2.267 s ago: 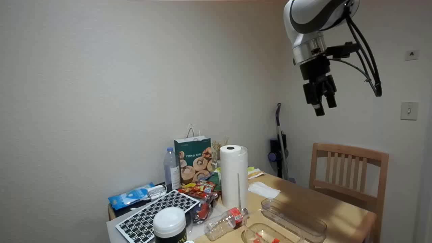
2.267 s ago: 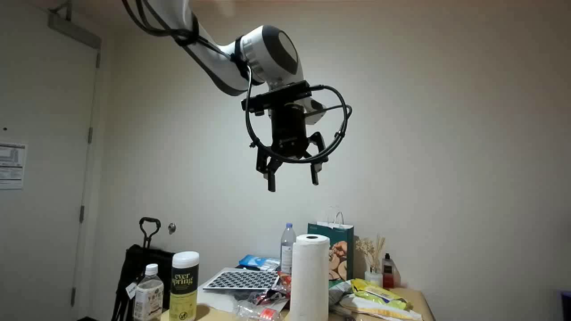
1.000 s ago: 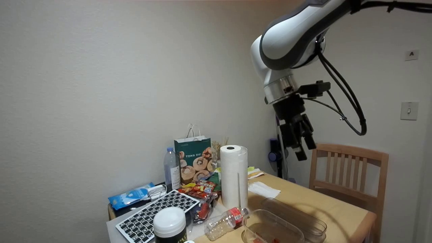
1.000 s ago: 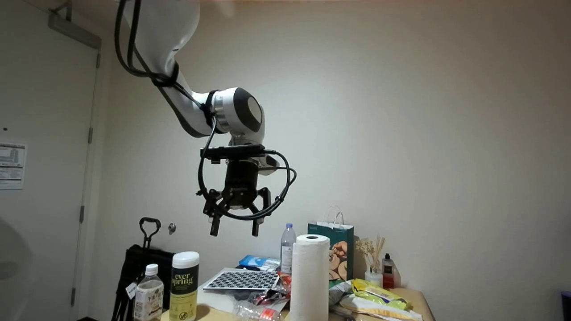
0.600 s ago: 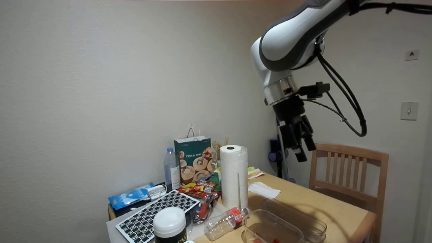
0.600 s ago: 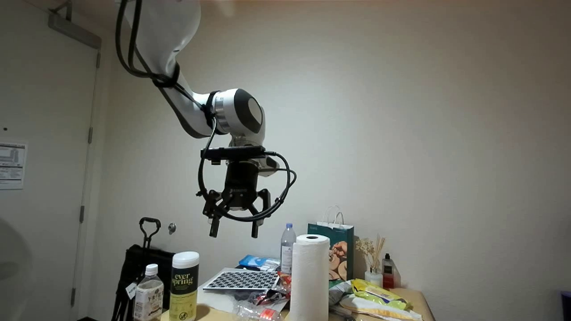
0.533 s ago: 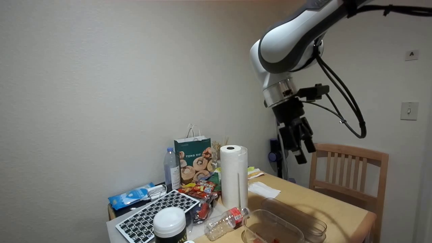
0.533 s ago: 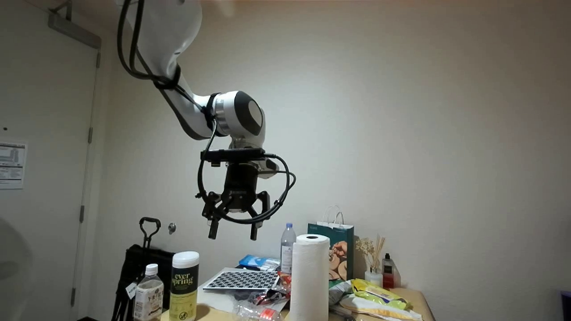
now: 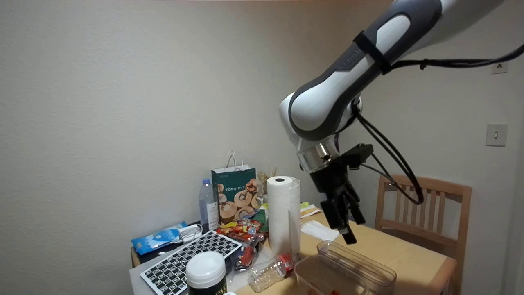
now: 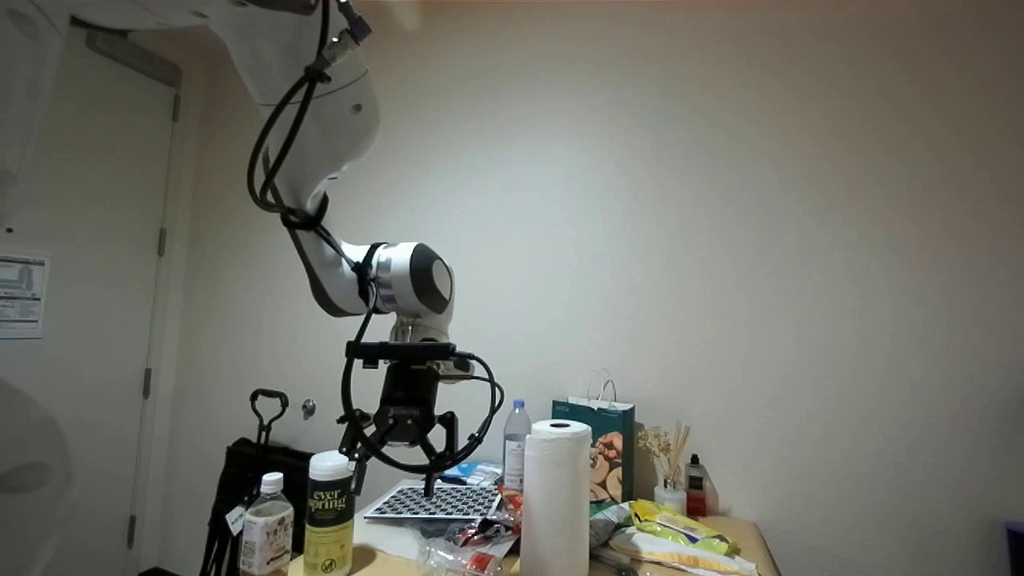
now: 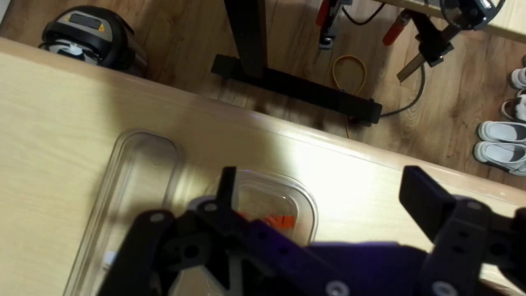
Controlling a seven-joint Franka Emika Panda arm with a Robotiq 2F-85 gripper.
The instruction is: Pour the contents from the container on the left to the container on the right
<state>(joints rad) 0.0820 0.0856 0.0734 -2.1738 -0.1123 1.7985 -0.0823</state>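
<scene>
A clear plastic container (image 9: 327, 272) with red pieces (image 9: 335, 292) in it stands on the table. It shows in the wrist view (image 11: 309, 201) partly behind the left finger, with the red pieces (image 11: 282, 221) at its bottom. A long narrow clear container (image 9: 368, 266) stands beside it and shows at the left of the wrist view (image 11: 141, 176); the gripper hides part of it. My gripper (image 9: 354, 229) is open and empty above the table near both containers. Its fingers are wide apart in the wrist view (image 11: 320, 181) and in an exterior view (image 10: 394, 485).
A paper towel roll (image 9: 281, 217) and a lying plastic bottle (image 9: 268, 273) are beside the containers. A white-lidded canister (image 10: 330, 520), a checkered board (image 9: 192, 262) and snack bags (image 9: 243, 229) are on the table. The table edge (image 11: 263, 119) crosses the wrist view; a chair (image 9: 425, 205) stands behind.
The arm has come down a long way toward the table, drifting left in both exterior views. The gripper has stayed open. The containers and other objects have not moved.
</scene>
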